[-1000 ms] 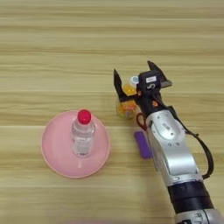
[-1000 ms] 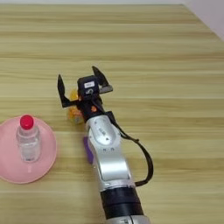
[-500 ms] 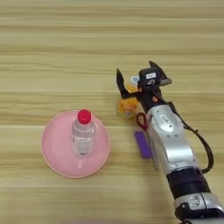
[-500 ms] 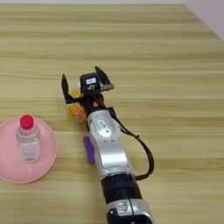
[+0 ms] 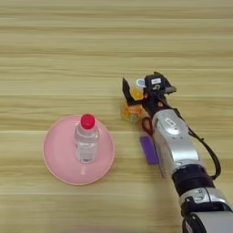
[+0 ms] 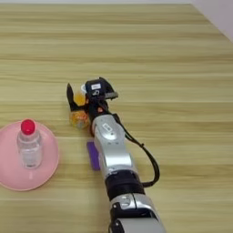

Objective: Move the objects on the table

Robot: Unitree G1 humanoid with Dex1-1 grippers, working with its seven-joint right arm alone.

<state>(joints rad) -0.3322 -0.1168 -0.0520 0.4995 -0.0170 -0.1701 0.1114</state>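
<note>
so in the left eye view the round pink plate (image 5: 59, 157) sits on the table (image 5: 54, 54), and the clear plastic bottle (image 5: 85, 139) with a red cap stands upright on it. off to the plate's right the right gripper (image 5: 140, 90) has its black fingers spread wide around the small orange juice bottle (image 5: 133, 104), which stands upright with its white cap on top. a bit of the red-handled scissors (image 5: 146, 125) peeks out from under the forearm, and the small purple block (image 5: 149, 149) lies just beside the forearm, on the plate's side.

right eye view, same deal: plate (image 6: 9, 175) at the left edge, gripper (image 6: 86, 93) open around the juice bottle (image 6: 79, 116) to the plate's right, purple block (image 6: 93, 155) between plate and forearm.
</note>
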